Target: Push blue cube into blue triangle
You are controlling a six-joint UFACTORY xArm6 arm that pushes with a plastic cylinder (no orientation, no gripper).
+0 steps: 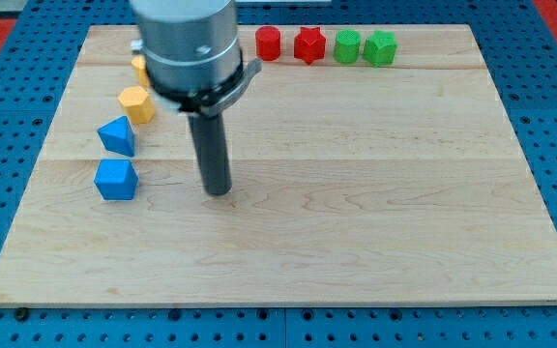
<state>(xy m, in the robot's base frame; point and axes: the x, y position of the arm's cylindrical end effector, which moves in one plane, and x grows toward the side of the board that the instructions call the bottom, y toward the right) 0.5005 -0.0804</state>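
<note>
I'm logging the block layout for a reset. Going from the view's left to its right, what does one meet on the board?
blue cube → blue triangle → yellow block → my tip → red cylinder → red star-like block → green round block → green star-like block. A second yellow block, half hidden behind the arm, is omitted.

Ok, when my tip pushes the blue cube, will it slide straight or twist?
The blue cube sits flat on smooth wood, so it probably slides rather than tips. My tip is off to its right; an off-centre push would likely rotate it. It looks small, probably light.
</note>
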